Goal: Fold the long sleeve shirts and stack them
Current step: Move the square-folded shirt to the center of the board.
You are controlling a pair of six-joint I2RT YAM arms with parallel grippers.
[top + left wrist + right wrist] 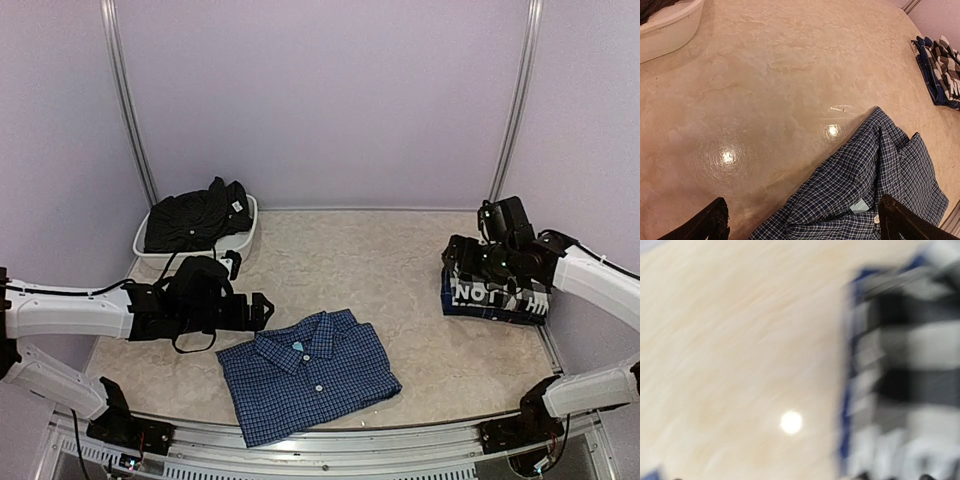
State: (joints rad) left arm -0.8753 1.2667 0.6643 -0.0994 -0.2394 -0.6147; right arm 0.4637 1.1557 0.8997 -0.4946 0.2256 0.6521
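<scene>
Soft, even overhead light fills the scene, and shadows are faint. It leaves round glare spots on the glossy table (765, 75) in both wrist views. The right wrist view is badly motion-blurred, smearing the checked shirt (910, 365); the other views are sharp.

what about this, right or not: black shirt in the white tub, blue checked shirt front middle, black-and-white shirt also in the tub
Not quite: the black-and-white shirt lies on the table at the right edge, not in the white tub, as the top external view shows. The rest is right.
</scene>
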